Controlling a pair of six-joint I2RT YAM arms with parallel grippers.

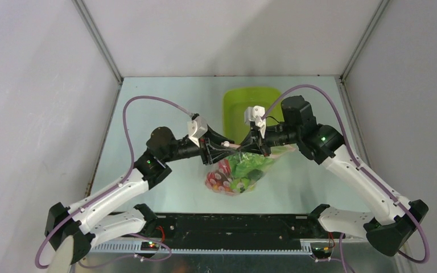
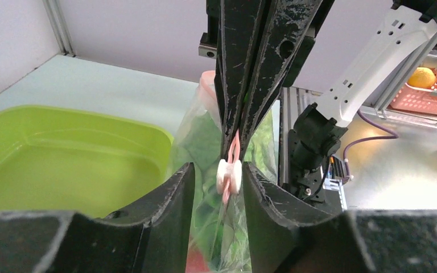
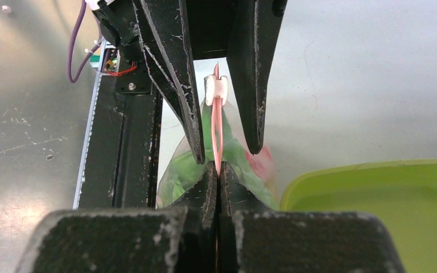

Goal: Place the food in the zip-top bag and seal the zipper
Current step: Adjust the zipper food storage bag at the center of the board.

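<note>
zip-top bag, clear and floppy, hangs between my two grippers above the table, its lower end sagging towards the near edge in the top view. the food is inside it. leafy green lettuce fills the upper part, and red and pink pieces bunch at the bottom corner. i cannot tell the other pieces apart through the plastic. the zipper, a pale pink strip along the bag's mouth, runs edge-on between the two wrists. the right gripper is pressed together on that strip, its two fingers meeting with the pink edge pinched between them. the left gripper is spread, with one finger on either side of the small white slider that rides on the strip. a narrow gap shows on the tray side. the other finger stands just beside the slider, and i cannot tell whether it touches. between the slider and the right grip, the strip shows as two thin pink edges with a slit between them. in the left wrist view, the right gripper's dark fingers come down from above and close on the strip just above the slider. the lime-green tray lies on the table on the far side of the bag, apart from it.
</note>
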